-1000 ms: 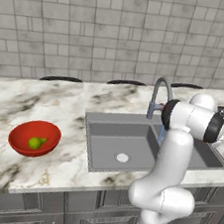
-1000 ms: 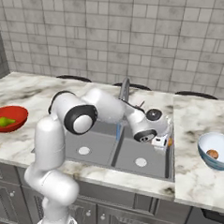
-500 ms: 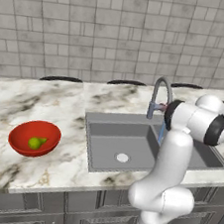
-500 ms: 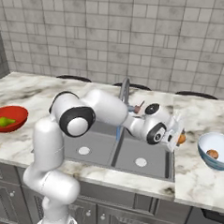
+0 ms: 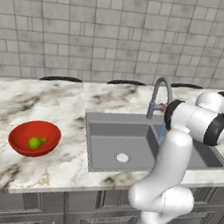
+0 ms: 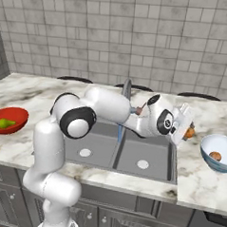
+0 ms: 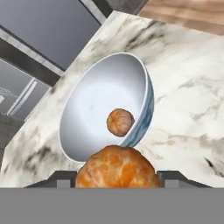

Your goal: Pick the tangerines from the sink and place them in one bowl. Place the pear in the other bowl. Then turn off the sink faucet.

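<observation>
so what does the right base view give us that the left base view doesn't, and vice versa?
Right base view alone: the gripper holding a tangerine short of the pale bowl on the right counter, with another tangerine already inside it. Left base view alone: nothing extra of note; its sink has two basins, the right one partly hidden by the arm. Both share: the red bowl with the pear, the faucet with water running, the sink and the marble counter.
</observation>
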